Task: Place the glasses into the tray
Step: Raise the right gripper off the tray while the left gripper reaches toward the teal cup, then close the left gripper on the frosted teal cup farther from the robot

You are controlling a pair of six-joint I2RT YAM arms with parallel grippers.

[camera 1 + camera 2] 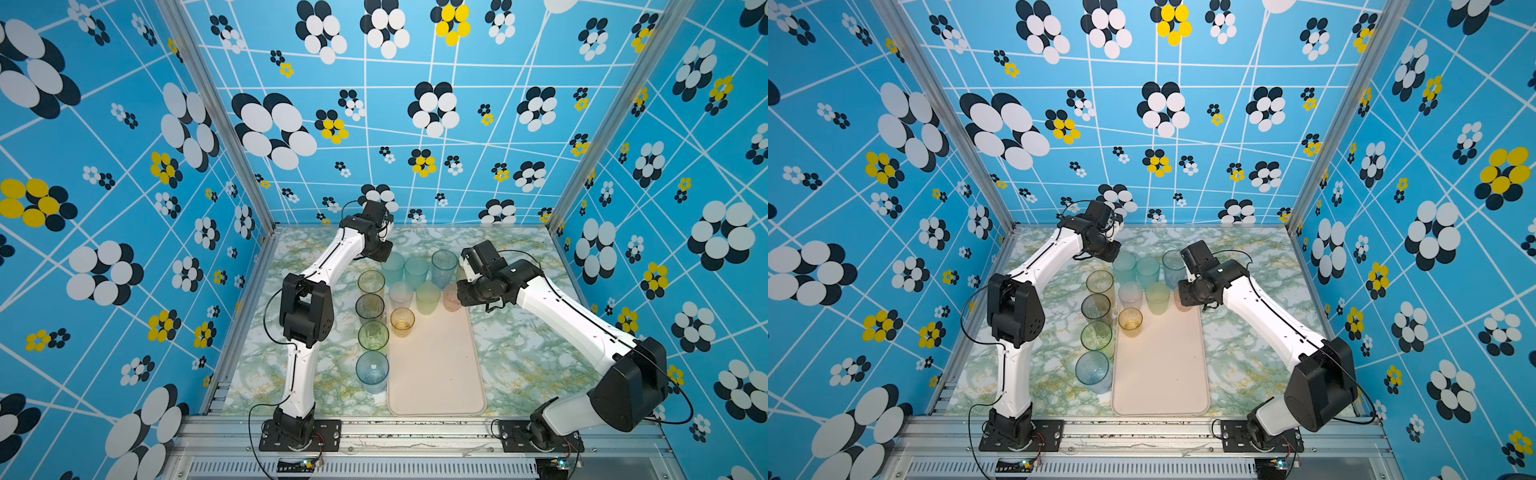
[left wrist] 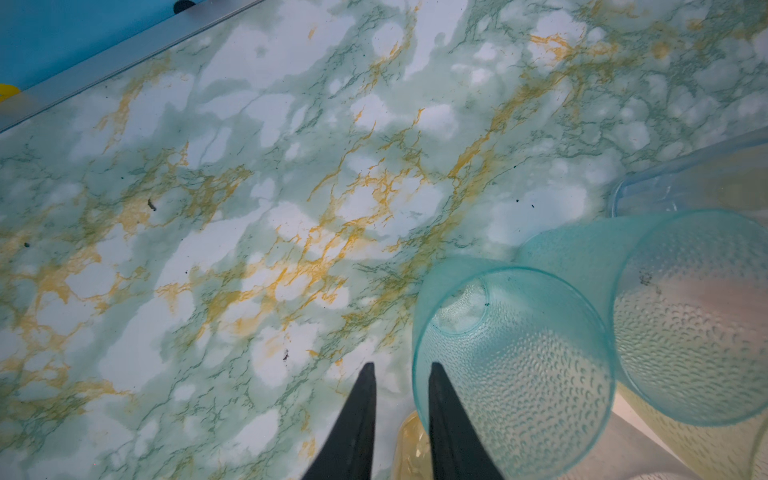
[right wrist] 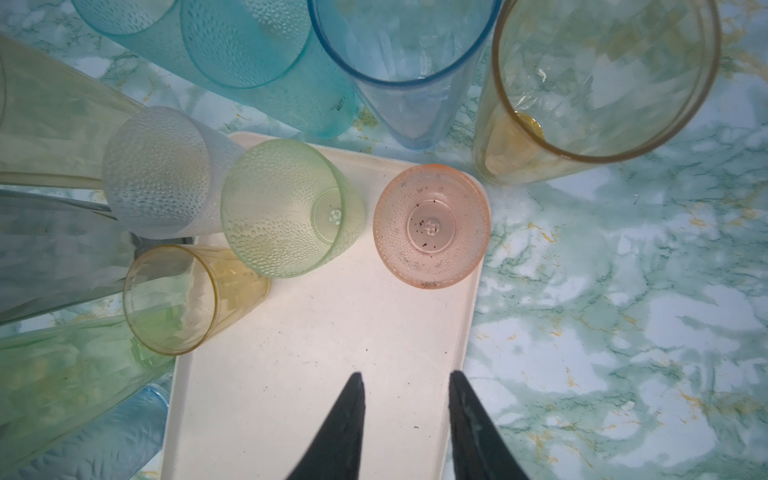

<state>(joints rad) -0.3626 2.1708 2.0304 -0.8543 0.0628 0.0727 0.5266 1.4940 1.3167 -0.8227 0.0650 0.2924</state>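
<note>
Left gripper (image 2: 401, 368): fingers a little apart, nothing between them, low centre of the left wrist frame. One finger overlaps the rim of a teal glass (image 2: 515, 374); can't tell if they touch. Second teal glass (image 2: 698, 324) is just right of it.

Right gripper (image 3: 405, 376): fingers apart, empty, bottom centre of the right wrist frame, over the tray (image 3: 311, 395).

Tray lies lengthwise, centre-low in both top views, on the marble table (image 1: 519, 353). At its upper end:
- pink glass (image 3: 432, 226) in the upper right corner
- frosted green glass (image 3: 286, 208) left of it
- short amber glass (image 3: 174, 299) at the left edge
- white glass (image 3: 158, 170) at the upper left corner; on or off the rim unclear

Off the tray, above it in a top view: both teal ones, a tall blue glass (image 1: 444, 266), and a tall amber glass (image 3: 602, 83) mostly hidden behind the right arm (image 1: 561, 316).

Left of the tray, a column of four: olive glass (image 1: 371, 282), grey glass (image 1: 370, 308), clear green glass (image 1: 373, 336), ribbed blue glass (image 1: 372, 372). All upright.
</note>
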